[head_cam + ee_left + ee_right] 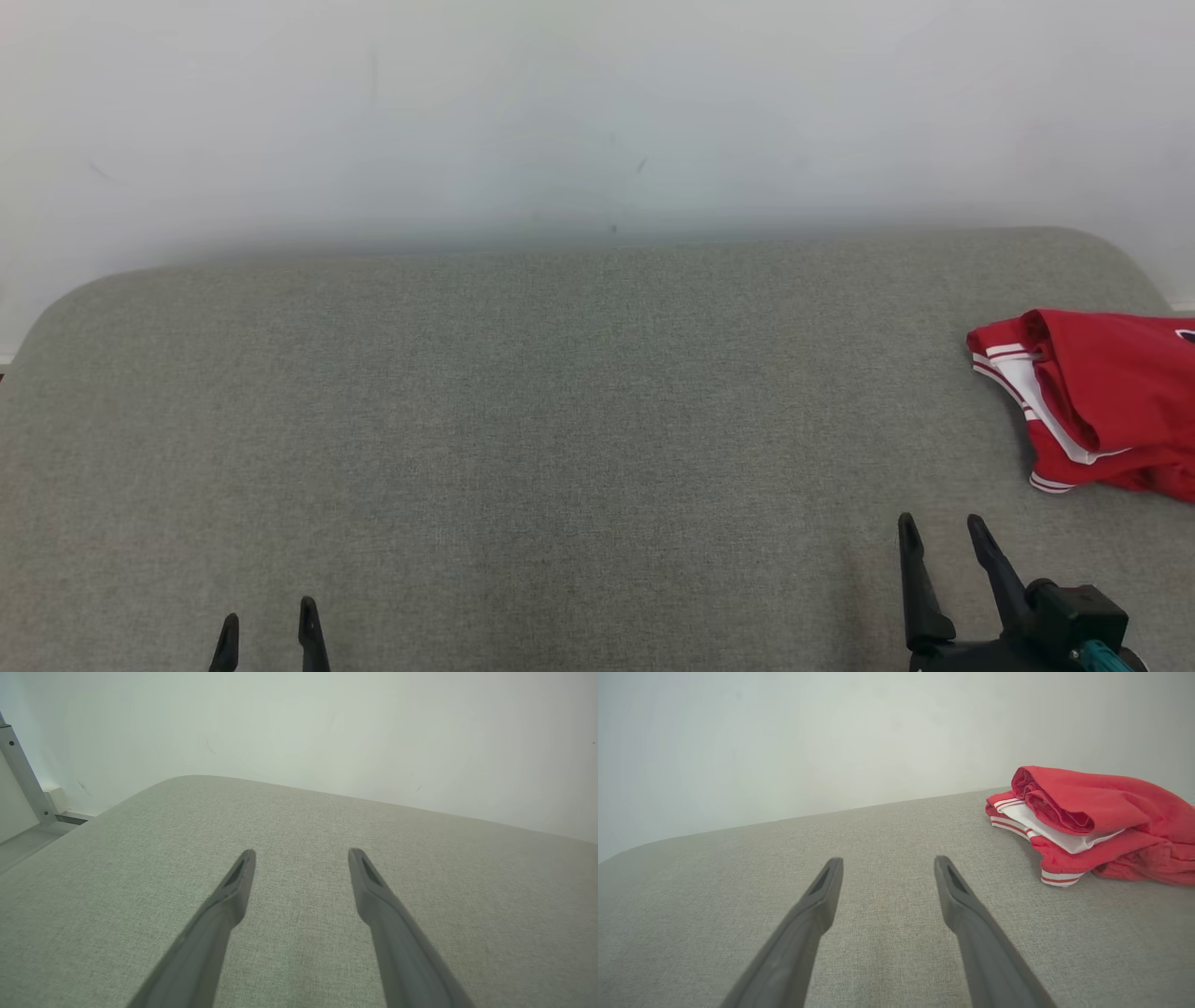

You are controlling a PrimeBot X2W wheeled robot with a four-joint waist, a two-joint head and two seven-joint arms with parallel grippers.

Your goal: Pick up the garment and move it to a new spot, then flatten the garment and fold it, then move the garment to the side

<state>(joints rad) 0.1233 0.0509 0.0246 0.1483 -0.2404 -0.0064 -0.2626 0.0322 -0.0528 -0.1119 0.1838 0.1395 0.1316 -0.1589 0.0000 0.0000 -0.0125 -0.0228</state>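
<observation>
Firstly, in the head view you have the garment (1102,401), red with white striped trim, lying bundled in loose folds at the far right of the grey padded surface (523,420), partly cut off by the frame edge. The right gripper (939,521) sits near it but apart, jaws spread and empty. The left gripper (269,611) rests well apart at the lower left, likewise spread and empty. Next, the left wrist view confirms both fingers parted over bare upholstery, with nothing between them. Lastly, the right wrist view shows the garment up and to the right of the parted fingers, not touching them. Assessment: the cloth looks light, soft and limp, and will likely sag and unfold when lifted. You should pinch through the stacked layers at the near striped hem, not a single top fold.
</observation>
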